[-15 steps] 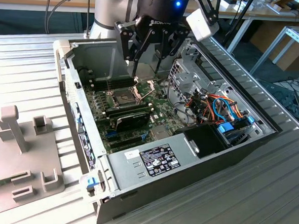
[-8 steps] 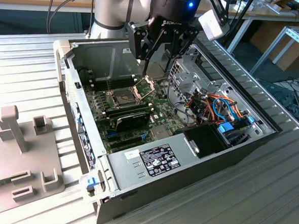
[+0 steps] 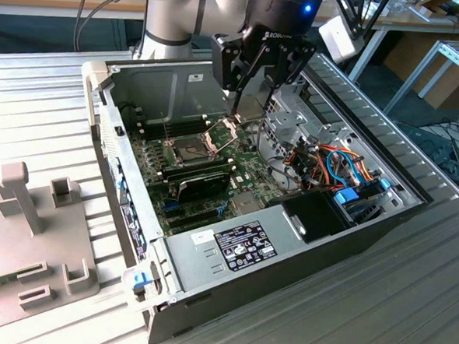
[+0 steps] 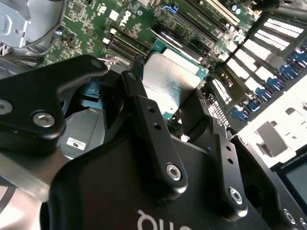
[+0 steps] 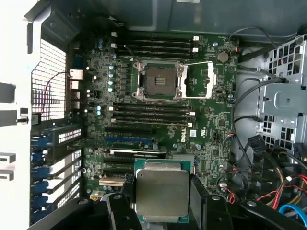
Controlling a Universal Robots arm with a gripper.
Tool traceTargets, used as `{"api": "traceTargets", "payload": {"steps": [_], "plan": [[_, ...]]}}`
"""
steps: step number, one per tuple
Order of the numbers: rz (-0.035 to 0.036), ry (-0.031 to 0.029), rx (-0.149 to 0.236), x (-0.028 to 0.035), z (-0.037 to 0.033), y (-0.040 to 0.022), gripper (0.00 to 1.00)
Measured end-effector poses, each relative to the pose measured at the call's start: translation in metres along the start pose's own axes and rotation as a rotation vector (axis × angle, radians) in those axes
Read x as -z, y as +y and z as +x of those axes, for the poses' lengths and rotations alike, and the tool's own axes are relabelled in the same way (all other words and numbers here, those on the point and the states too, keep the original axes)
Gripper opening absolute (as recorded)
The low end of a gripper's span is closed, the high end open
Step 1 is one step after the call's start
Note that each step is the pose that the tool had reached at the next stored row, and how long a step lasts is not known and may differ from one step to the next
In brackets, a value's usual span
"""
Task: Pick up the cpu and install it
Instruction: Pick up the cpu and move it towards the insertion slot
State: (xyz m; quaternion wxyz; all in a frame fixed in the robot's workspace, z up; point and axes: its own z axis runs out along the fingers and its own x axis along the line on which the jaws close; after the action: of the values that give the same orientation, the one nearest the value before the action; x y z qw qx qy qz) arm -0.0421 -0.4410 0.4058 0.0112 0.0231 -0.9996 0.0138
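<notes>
The exterior view stands off the arm, high and at a slant, taking in the whole open computer case [image 3: 164, 90] on the ribbed tabletop [image 3: 408, 308], with the gripper [image 3: 249, 103] over its far half. The first wrist view looks almost straight down onto the motherboard [image 5: 211, 120] from moderate height, sharing the open socket [image 5: 158, 81] with the exterior view [image 3: 190, 148]. The second wrist view sits very close behind the gripper body, facing obliquely along the fingers [image 4: 144, 110] toward the board. Both wrist views share the cpu [image 5: 162, 194] [image 4: 170, 81] clamped between the fingers.
</notes>
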Motion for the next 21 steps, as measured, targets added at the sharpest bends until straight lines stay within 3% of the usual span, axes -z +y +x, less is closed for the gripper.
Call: {"api": "traceTargets", "payload": {"steps": [5,11,12,18,21], "plan": [[0.0,0.0,0.0,-0.0002,-0.0086,0.0031,0.55],[0.0001,0.0,0.001,-0.0029,-0.0103,0.0213,0.55],[0.0,0.0,0.001,-0.0042,-0.0106,0.0268,0.55],[-0.0001,0.0,0.001,-0.0098,-0.0113,0.0405,0.55],[0.0002,0.0001,0.002,-0.0108,-0.0117,0.0444,0.55]]}}
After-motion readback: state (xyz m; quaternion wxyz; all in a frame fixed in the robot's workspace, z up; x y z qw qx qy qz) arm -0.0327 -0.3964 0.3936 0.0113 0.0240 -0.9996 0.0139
